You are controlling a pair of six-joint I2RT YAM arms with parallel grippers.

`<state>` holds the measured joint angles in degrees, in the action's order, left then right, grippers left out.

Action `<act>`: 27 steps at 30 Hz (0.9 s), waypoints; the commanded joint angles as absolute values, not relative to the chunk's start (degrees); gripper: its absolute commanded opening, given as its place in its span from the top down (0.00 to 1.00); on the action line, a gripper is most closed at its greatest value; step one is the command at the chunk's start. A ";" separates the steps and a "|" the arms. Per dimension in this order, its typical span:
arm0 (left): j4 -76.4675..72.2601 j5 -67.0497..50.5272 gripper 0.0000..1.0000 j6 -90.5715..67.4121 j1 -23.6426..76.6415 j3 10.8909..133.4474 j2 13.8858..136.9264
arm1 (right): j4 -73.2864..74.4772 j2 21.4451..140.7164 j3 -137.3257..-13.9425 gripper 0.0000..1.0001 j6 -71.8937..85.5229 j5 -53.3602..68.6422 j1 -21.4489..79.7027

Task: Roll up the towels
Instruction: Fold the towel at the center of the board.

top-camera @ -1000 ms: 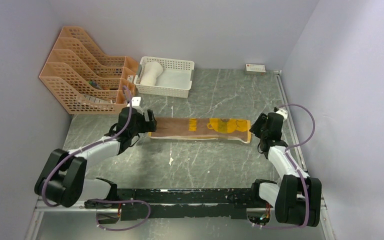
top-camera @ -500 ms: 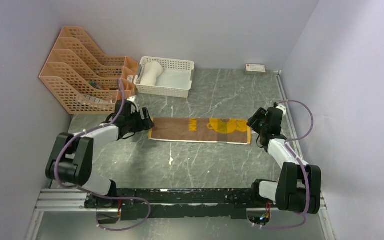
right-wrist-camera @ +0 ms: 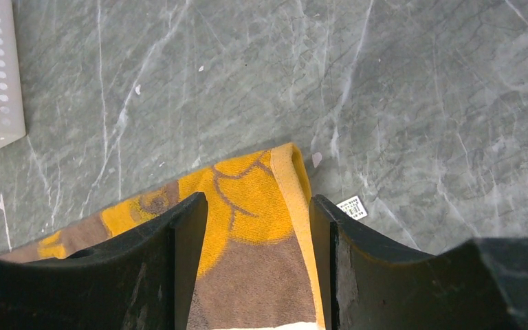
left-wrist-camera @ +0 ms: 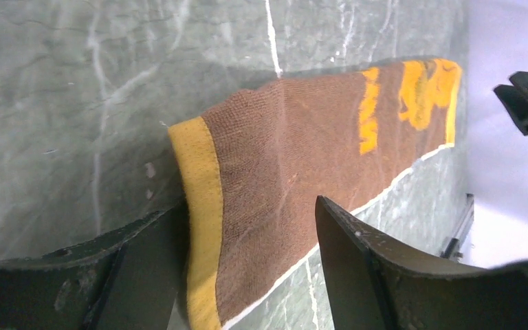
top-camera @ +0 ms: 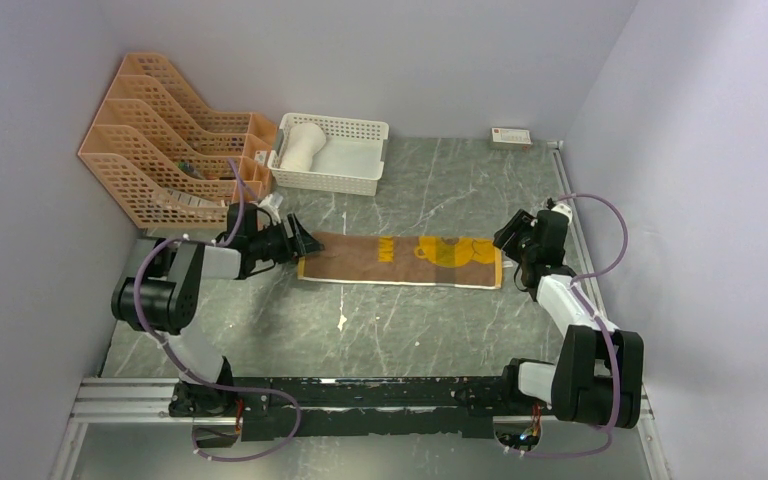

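Note:
The brown towel with mustard-yellow patches [top-camera: 400, 260] lies flat as a long strip across the middle of the table. My left gripper [top-camera: 296, 243] is open at its left end; the left wrist view shows the jaws straddling the towel's [left-wrist-camera: 282, 151] yellow hem, my left gripper [left-wrist-camera: 247, 210] low over it. My right gripper [top-camera: 508, 246] is open at the right end; in the right wrist view the towel [right-wrist-camera: 254, 206] lies between the fingers of my right gripper [right-wrist-camera: 254, 203]. The cream-white towel [top-camera: 300, 148] sits rolled in the white basket [top-camera: 350, 182].
Orange lattice file racks [top-camera: 165, 145] stand at the back left, close behind my left arm. A small white box [top-camera: 511, 137] lies by the back wall. A small white label [right-wrist-camera: 353, 207] lies on the table beside the towel's right end. Walls close in on both sides.
The left arm's elbow has swung inward and towards the back and its gripper now points along the towel's left end. The right gripper has shifted slightly towards the back. The towel lies flatter.

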<state>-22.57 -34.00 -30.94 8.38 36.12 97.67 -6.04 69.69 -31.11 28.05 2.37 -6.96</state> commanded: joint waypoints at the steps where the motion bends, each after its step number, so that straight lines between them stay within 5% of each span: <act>1: -22.27 -39.13 0.25 -33.55 8.44 31.73 103.97 | -6.24 70.04 -32.21 0.43 27.76 2.86 -7.31; 10: -13.65 -31.09 0.50 -32.35 8.08 31.94 99.65 | -6.73 70.22 -31.95 0.43 27.94 3.78 -7.29; 17: 2.99 -22.69 0.93 -27.66 5.26 37.87 90.52 | -7.26 70.14 -31.48 0.43 28.33 5.90 -7.34; 27: 24.60 -12.15 0.93 -13.14 1.07 51.41 84.18 | -6.96 69.31 -30.84 0.43 28.75 8.48 -7.29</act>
<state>11.27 -21.15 -22.98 3.25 44.34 86.61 -6.11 70.00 -31.11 28.32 6.57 -6.96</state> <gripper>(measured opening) 0.085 0.564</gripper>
